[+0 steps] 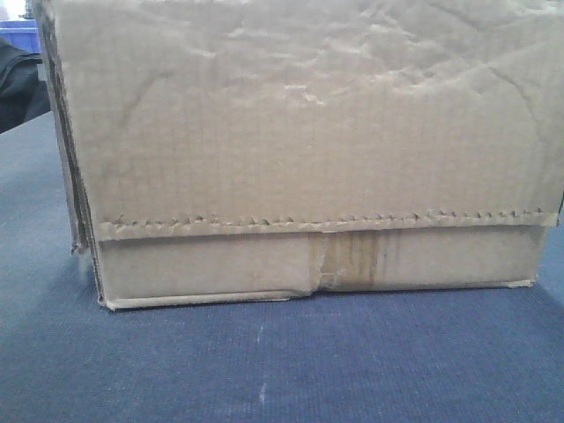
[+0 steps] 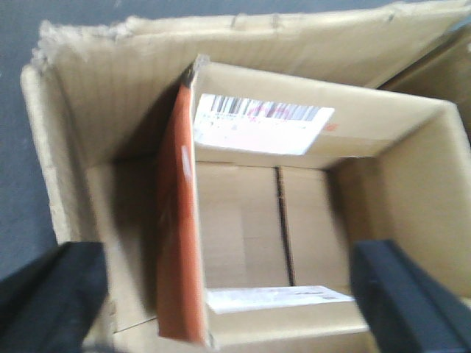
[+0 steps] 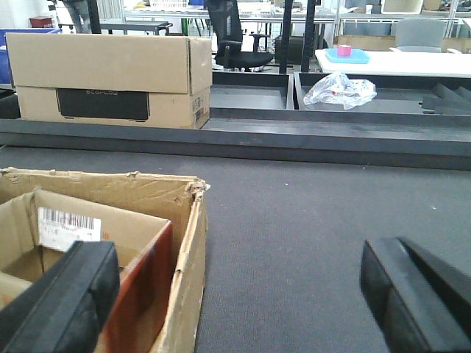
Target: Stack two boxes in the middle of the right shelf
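A wrinkled brown cardboard box [image 1: 300,150] with a serrated flap edge and a yellowed tape strip [image 1: 348,260] fills the front view, on blue-grey carpet. From above, it is open [image 2: 243,44], with a smaller open box [image 2: 243,220] inside that has an orange flap [image 2: 176,220] and a barcode label [image 2: 261,121]. My left gripper [image 2: 228,294] is open wide above the inner box, holding nothing. My right gripper [image 3: 239,294] is open and straddles the outer box's right wall [image 3: 188,272], left finger [image 3: 66,301] over the box, right finger over carpet. The steel shelf is out of view.
A closed tan box [image 3: 110,73] stands on a dark ledge at the back left. A crumpled plastic bag [image 3: 340,90] lies in a dark tray behind the ledge. An office chair [image 3: 235,37] and tables stand beyond. Carpet [image 3: 309,235] stretches right of the open box.
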Available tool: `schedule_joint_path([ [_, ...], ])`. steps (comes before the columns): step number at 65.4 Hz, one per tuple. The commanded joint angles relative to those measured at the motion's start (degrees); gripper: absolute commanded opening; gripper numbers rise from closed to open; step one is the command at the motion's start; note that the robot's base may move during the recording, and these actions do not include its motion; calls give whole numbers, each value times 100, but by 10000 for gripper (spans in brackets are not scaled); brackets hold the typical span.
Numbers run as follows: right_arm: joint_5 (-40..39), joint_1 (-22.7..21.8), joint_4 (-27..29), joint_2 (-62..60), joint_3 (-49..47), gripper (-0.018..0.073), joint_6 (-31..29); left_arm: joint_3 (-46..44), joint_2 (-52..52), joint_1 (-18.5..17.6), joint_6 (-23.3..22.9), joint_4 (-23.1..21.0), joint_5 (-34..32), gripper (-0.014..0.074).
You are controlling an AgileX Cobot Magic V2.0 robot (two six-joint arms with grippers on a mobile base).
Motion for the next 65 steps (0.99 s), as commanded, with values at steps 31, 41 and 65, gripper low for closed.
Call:
schedule_joint_path([
  [31, 270, 22, -10, 375, -123, 570, -8, 263, -1379, 723, 814, 658, 23, 589],
  [41, 1009, 74, -10, 1072, -730, 570, -28, 835, -1623, 954, 835, 649, 23, 589],
  [65, 3430, 408, -10, 3187, -2952, 570, -279, 1893, -1662, 327, 835, 362, 23, 589],
])
